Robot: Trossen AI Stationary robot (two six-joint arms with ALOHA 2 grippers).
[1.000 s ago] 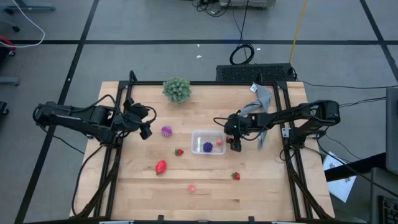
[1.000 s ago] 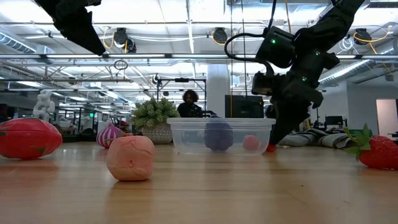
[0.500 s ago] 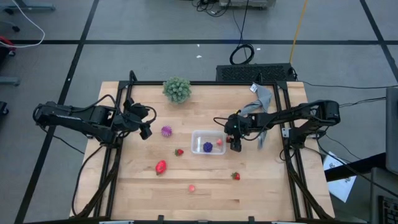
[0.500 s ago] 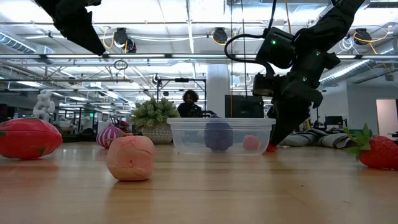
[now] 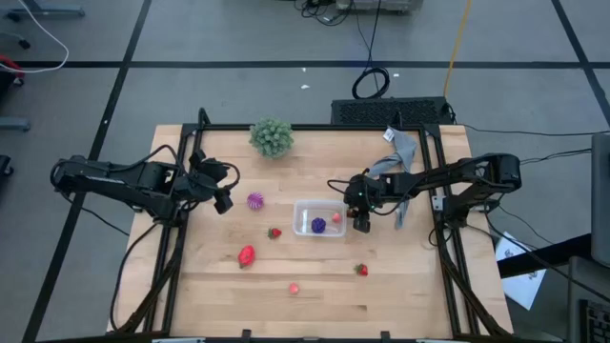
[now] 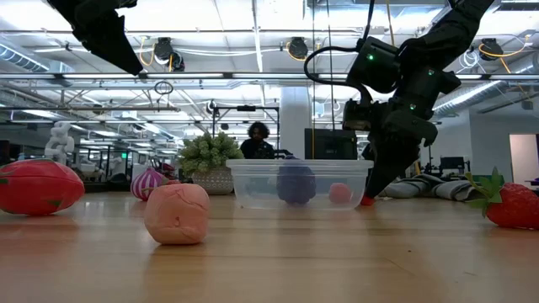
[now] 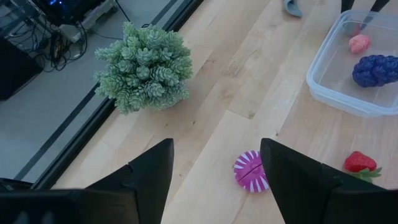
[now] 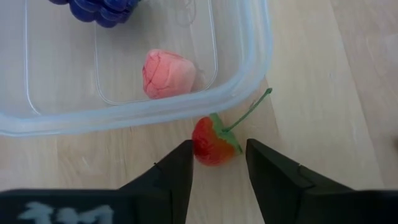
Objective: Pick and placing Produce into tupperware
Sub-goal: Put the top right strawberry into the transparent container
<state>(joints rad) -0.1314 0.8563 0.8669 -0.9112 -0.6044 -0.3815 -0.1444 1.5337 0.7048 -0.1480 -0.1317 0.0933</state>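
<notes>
2 pieces inside: a dark purple grape cluster (image 5: 317,225) and a pink piece (image 5: 335,218) are lying in the tupperware (image 5: 305,207), which is sitting near the middle of the table (image 5: 400,286).
Right gripper (image 5: 360,226): hanging just beside the tupperware's right wall, low over the wood, jaws apart, with a small red cherry-like piece (image 8: 212,140) sitting between the tips and not yet clamped.
Right wrist view only: the red piece is touching the tupperware's outer rim, its green stem (image 8: 252,109) pointing away from the gripper; the pink piece is resting just inside that same wall. From overhead the gripper is hiding this red piece.
Left gripper (image 5: 225,198): waiting well to the left of the tupperware, above the table, jaws apart and holding nothing.
Left wrist view: the spiky magenta ball (image 7: 251,171) is showing between the 2 fingers (image 7: 147,172), with a strawberry (image 7: 361,163) near the tupperware's left wall.
Loose produce: a larger red piece (image 5: 247,254) is lying left of the tupperware toward the front, a pink piece (image 5: 294,287) near the front edge, and another strawberry (image 5: 361,270) in front of the tupperware's right end.
Low view only: a person (image 6: 257,140) is showing in the room behind the tupperware.
Green plant (image 5: 272,136): standing at the back edge, left of the tupperware.
Grey cloth (image 5: 402,149): lying at the back right corner.
</notes>
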